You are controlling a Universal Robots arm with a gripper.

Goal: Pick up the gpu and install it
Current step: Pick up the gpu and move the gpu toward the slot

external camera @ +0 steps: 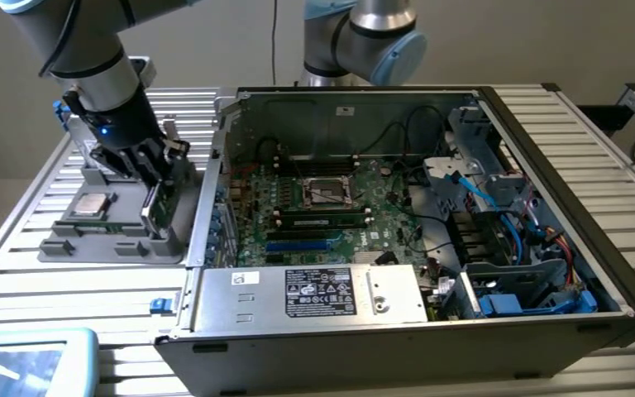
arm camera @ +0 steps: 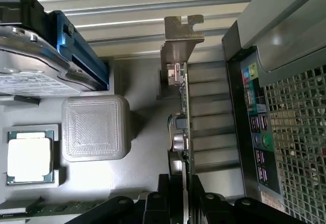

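- While pinched by the gripper (external camera: 163,184) at a narrow opening, stands on edge at the grey tray (external camera: 86,246), on the exterior view's left of the open computer case (external camera: 295,116).
- Seen edge-on: gpu (arm camera: 182,117), thin green board with small components.
- Farthest along it, silver end bracket (arm camera: 179,35), notched tab bent over.

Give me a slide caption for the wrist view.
Gripper clamps the gpu standing in its gray holder beside the case.

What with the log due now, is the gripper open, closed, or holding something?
Gripper: closed on the gpu, which stands on edge in the grey holder.
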